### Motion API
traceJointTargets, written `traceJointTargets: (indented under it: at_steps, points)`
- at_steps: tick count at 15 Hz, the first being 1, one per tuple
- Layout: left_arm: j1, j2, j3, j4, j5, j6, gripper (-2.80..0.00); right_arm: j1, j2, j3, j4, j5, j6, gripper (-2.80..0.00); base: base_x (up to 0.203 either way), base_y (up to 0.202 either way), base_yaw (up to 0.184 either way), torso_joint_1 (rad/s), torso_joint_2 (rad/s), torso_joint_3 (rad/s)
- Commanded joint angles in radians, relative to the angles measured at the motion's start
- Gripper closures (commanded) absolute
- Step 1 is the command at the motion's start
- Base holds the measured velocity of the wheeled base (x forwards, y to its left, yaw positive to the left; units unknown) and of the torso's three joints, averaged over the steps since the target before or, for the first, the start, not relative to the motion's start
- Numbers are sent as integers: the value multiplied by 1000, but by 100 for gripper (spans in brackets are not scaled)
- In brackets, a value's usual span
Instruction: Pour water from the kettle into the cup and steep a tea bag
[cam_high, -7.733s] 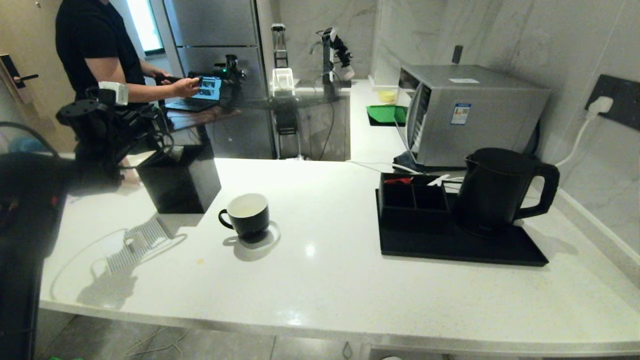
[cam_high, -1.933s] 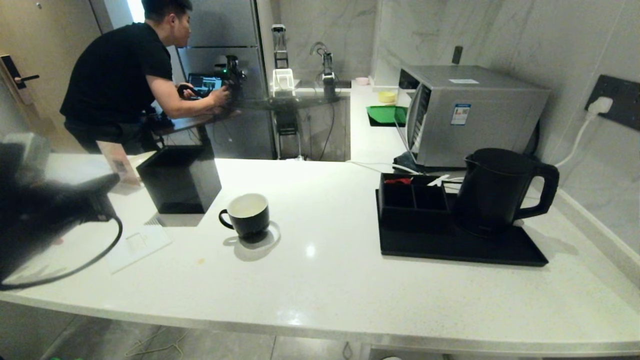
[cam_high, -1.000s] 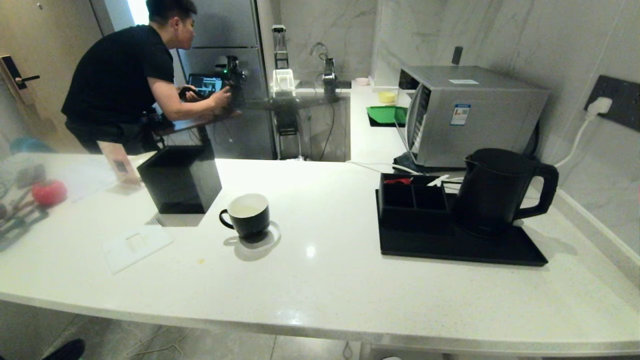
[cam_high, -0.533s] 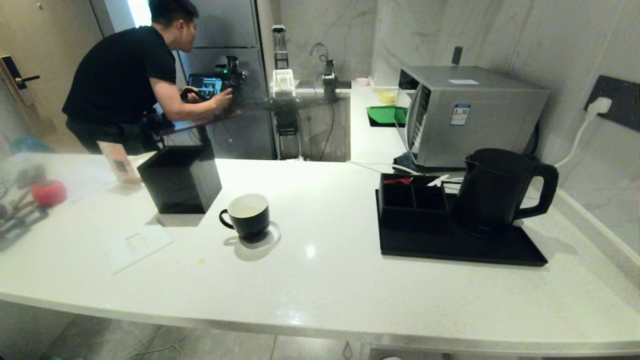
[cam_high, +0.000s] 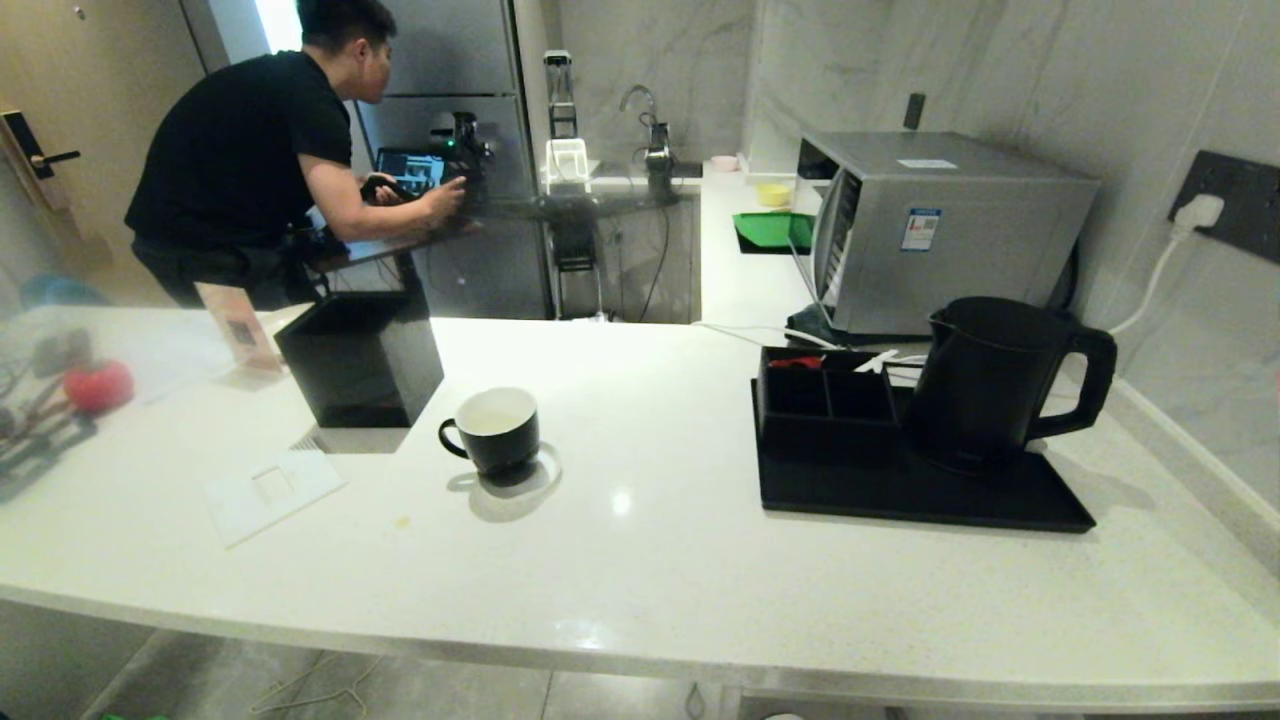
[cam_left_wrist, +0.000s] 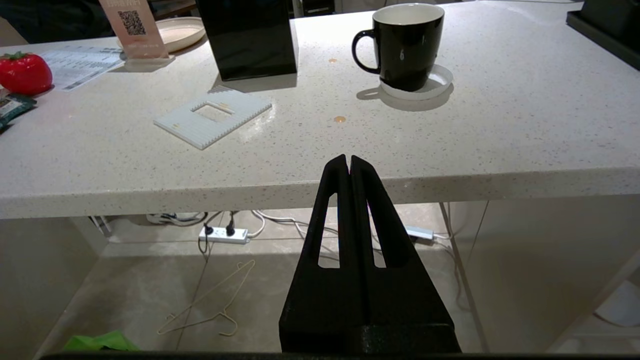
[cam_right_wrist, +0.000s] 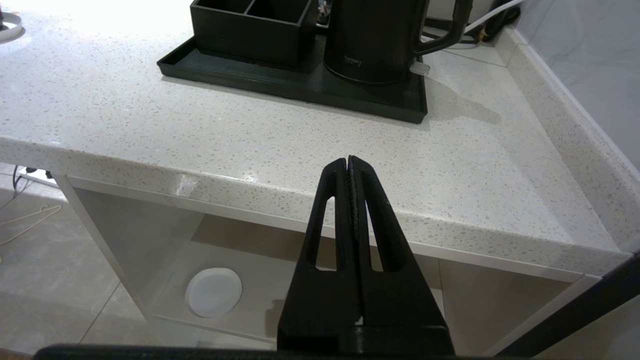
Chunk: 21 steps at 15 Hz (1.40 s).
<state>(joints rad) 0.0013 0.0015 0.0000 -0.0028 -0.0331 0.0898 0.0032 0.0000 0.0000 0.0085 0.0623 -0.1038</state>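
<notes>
The white speckled surface (cam_high: 680, 560) carries everything you need. The cup (cam_high: 491, 429), black outside and white inside, stands upright on a small white coaster (cam_left_wrist: 440, 82) left of centre, its handle turned toward your left. Just behind it and to the left stands an open-topped black box (cam_high: 360, 357), with a flat white ribbed plate (cam_high: 273, 491) lying nearer the front edge. The kettle (cam_high: 995, 383) stands upright at the right on a black tray (cam_high: 920, 500), handle pointing right and spout pointing left; a divided black organiser (cam_high: 825, 400) shares the tray, just beside the kettle. You cannot make out the tea bag in any view.

Neither arm appears in the head view. In the left wrist view, the left gripper (cam_left_wrist: 348, 160) hangs before the front edge of the surface, fingers pressed together and holding nothing, pointing toward the cup. In the right wrist view, the right gripper (cam_right_wrist: 349, 161) sits likewise in front of the edge, fingers together and empty, facing the tray and kettle.

A person in a black shirt (cam_high: 245, 160) leans over a laptop (cam_high: 405, 172) in the background. A silver microwave (cam_high: 940, 230) stands behind the tray.
</notes>
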Motion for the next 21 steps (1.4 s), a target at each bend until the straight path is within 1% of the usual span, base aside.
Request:
traceJointTargets:
  at_steps: [1,21]
  points:
    - [0,-2,0,-2,-1,-1,0,1,0,0,-1,1,-2,0,0,0,0,0,0,0]
    - [0,-2,0,-2,0,-2,0,1,0,0,-1,1,-1,0,0,0,0,0,0,0]
